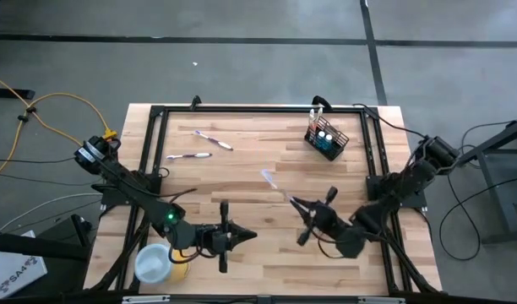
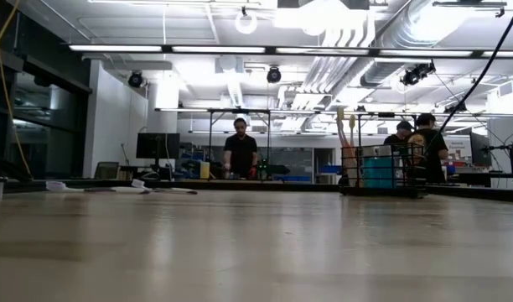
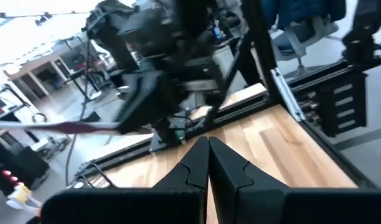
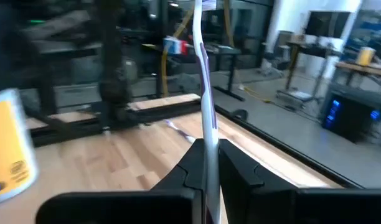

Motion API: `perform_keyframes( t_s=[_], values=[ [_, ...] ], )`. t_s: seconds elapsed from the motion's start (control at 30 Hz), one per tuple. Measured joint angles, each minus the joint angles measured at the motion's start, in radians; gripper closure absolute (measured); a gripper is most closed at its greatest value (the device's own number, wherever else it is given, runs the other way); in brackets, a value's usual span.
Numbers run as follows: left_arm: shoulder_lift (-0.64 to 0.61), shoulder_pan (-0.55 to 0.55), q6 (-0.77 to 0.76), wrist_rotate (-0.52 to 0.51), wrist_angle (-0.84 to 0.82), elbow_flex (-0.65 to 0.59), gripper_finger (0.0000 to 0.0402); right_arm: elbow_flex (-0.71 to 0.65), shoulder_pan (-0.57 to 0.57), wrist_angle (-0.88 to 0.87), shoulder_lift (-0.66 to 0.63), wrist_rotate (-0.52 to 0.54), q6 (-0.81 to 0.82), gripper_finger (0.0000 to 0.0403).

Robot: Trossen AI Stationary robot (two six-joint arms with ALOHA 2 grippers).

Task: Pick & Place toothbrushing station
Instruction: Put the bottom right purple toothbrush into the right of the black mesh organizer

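While the right tool (image 1: 294, 203) clamps a thin white-and-purple toothbrush (image 4: 204, 93) above mid-table, the left tool (image 3: 208, 163) sits clenched and empty near the front edge. Black wire-mesh holder (image 1: 326, 138) at the far right of the light wooden table (image 1: 242, 169) contains two blue tubes (image 1: 324, 137) and upright toothbrushes (image 1: 313, 115). Two pale toothbrushes (image 1: 213, 139) lie loose far left. Yellow cylinder with white top (image 1: 154, 262) at front left.
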Motion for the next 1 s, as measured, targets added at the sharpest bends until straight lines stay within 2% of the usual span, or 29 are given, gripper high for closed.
perform_keyframes(
  t_s=[0.17, 0.47, 1.0],
  values=[
    [0.0, 0.025, 0.006, 0.067, 0.042, 0.0, 0.0401, 0.001, 0.059, 0.162, 0.001, -0.001, -0.153, 0.0387],
    [0.0, 0.101, 0.003, 0.233, 0.176, 0.0, 0.04, 0.002, 0.104, 0.384, 0.001, -0.084, -0.382, 0.0387],
    [0.0, 0.197, 0.026, 0.423, 0.302, 0.0, 0.04, 0.002, 0.108, 0.456, 0.002, -0.199, -0.475, 0.0387]
  ],
)
